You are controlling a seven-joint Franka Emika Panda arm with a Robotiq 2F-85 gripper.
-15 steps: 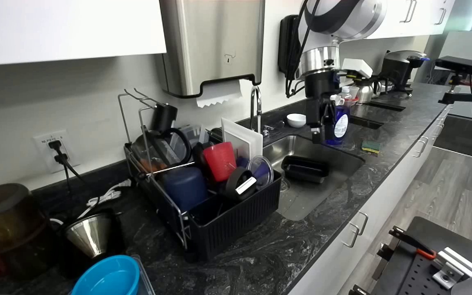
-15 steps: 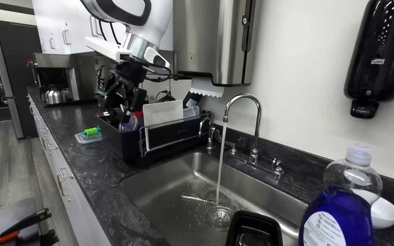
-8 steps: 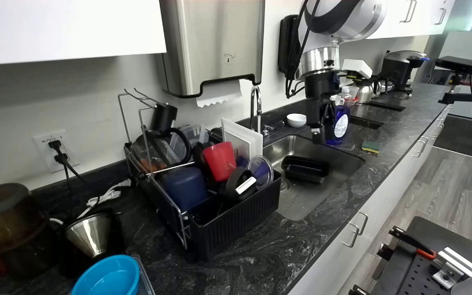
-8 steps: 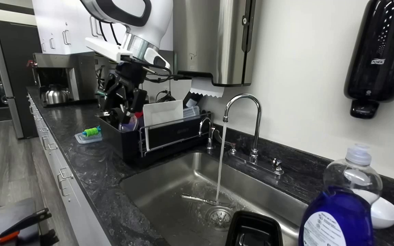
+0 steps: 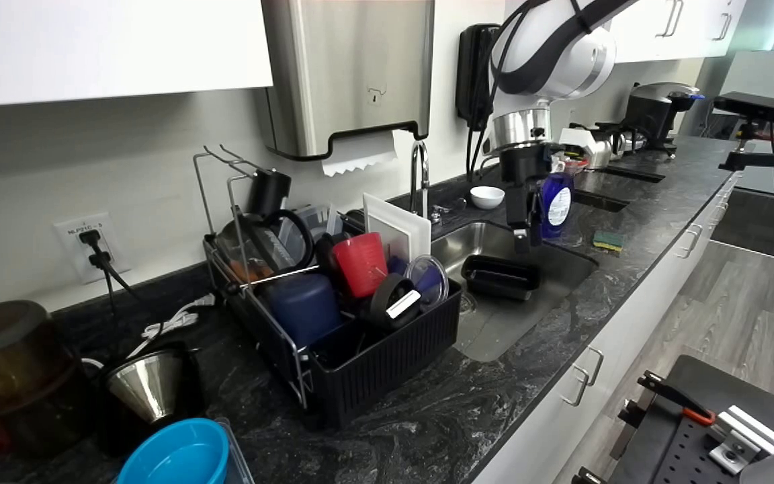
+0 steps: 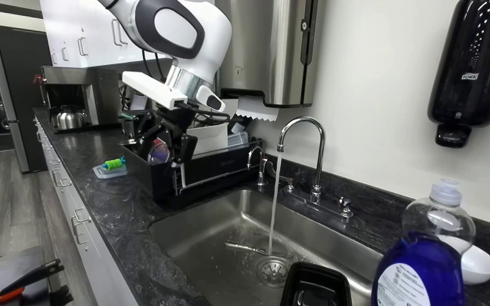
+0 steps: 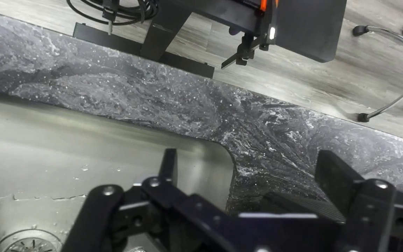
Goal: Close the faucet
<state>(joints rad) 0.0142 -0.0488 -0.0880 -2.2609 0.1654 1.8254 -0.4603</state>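
Faucet (image 6: 318, 170), a chrome gooseneck, stands upright on the surface (image 6: 134, 238) behind the sink (image 6: 313, 240), water (image 6: 274, 199) running from it into the sink. In an exterior view its nearer handle (image 6: 345, 205) and farther handle (image 6: 289, 184) sit behind the sink's back rim; which one feeds that water I cannot tell. I judge the neck (image 6: 322, 140) stiff and anchored, apt to swivel, so take hold of a handle at its outer end; smooth, perhaps wet metal may slip, yet turning should need modest force. Over the sink's front corner the fingers (image 7: 335, 180) are spread, holding nothing; beyond the sink's end sits the dish rack (image 6: 153, 178).
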